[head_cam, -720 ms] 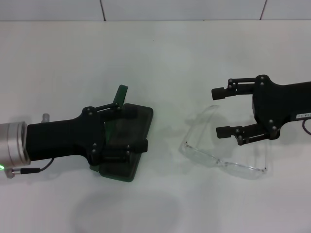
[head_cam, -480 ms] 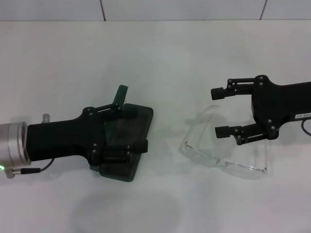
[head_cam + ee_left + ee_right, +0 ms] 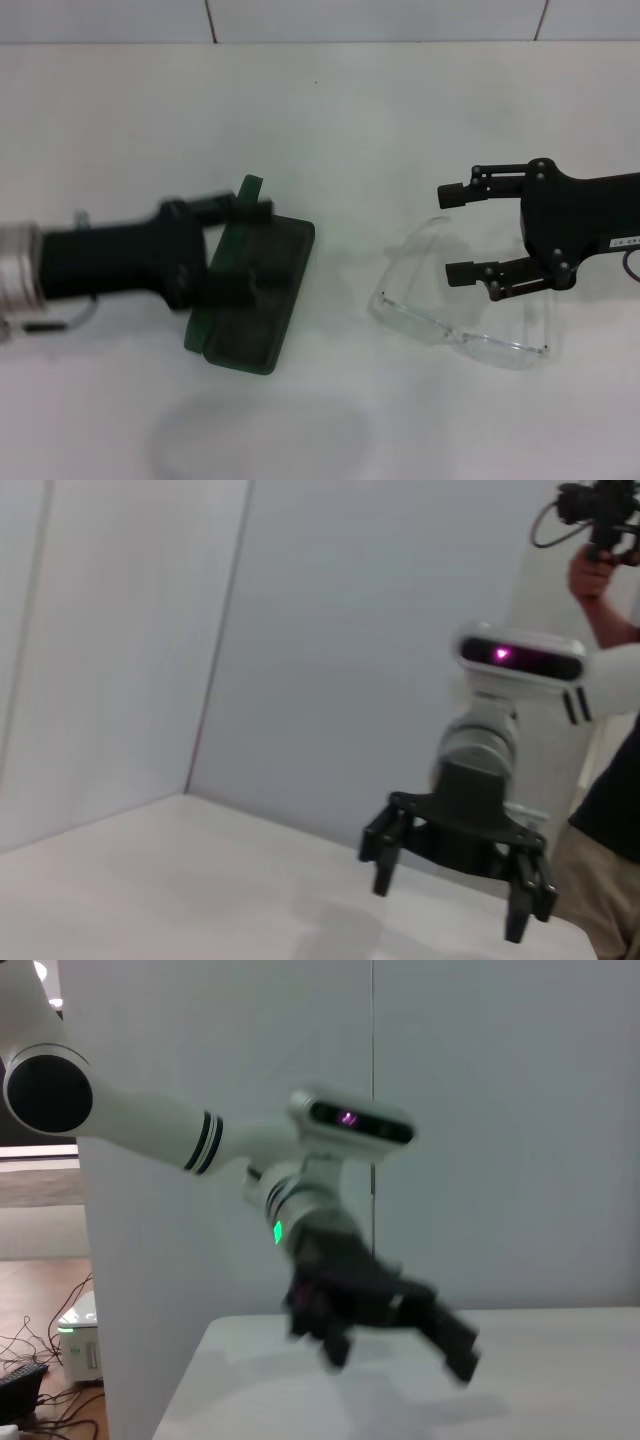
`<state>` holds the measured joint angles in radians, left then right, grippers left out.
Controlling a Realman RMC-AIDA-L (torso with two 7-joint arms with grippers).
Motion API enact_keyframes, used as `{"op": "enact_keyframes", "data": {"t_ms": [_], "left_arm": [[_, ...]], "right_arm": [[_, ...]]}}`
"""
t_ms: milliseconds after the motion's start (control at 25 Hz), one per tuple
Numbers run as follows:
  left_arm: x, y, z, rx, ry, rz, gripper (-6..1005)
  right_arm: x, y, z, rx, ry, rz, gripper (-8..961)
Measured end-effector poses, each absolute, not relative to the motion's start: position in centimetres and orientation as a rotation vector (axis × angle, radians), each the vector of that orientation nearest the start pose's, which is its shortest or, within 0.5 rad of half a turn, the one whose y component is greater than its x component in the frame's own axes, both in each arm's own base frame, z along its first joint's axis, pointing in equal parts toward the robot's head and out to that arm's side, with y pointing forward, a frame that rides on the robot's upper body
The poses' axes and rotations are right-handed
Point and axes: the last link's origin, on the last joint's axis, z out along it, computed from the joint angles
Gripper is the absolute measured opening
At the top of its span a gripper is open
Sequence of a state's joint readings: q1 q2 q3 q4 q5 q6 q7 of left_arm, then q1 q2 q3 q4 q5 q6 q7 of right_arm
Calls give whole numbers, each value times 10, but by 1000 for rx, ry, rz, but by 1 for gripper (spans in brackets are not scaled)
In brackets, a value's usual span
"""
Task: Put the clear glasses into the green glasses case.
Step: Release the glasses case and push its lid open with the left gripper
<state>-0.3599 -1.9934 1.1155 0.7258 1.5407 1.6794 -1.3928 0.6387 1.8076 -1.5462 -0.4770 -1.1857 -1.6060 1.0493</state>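
Head view: green glasses case (image 3: pixel 262 300) lies open on the white table (image 3: pixel 330 130), left of centre, its thin lid (image 3: pixel 243 200) standing up at the left edge. Left gripper (image 3: pixel 250 245) sits right over the case, fingers spread wide, one by the lid, one over the dark tray; not gripping anything I can make out, the arm is smeared.

Clear glasses (image 3: pixel 455 305) lie on the table to the right, well apart from the case, lens toward the robot, one arm curving away toward the back. Right gripper (image 3: pixel 458 232) hovers just at the glasses' far side, fingers apart, nothing btwn them; lower finger (image 3: pixel 470 272) over the frame's inner area, contact can't be told.

Left wrist view: right gripper (image 3: pixel 455 875) seen farther off, jaws spread, empty. Right wrist view: left gripper (image 3: pixel 400 1345) blurred above the tabletop.
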Motion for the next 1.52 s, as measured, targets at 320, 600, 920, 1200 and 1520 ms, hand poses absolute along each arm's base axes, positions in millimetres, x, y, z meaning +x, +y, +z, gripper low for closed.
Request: {"op": "enact_keyframes", "data": {"t_ms": [320,600,920,1200,1520], "left_arm": [[-259,315,44,-2695,-878,-731,872],[-264,323,25,-2675,-1010,-582,872],[-267,325,7,-2657,-1080,-481,873],[-270,327,4,-2628,-1132,-436,868],[-272,327,4,-2621,-1147,-424,761]], "right_arm": [[212,340,18,-2982,-56,843,780],[210,341,15,-2992,-100,802,779],[207,340,11,-3013,-132,772,778],[209,338,9,-3030,-136,746,777],[213,335,10,-3027,-130,742,776]]}}
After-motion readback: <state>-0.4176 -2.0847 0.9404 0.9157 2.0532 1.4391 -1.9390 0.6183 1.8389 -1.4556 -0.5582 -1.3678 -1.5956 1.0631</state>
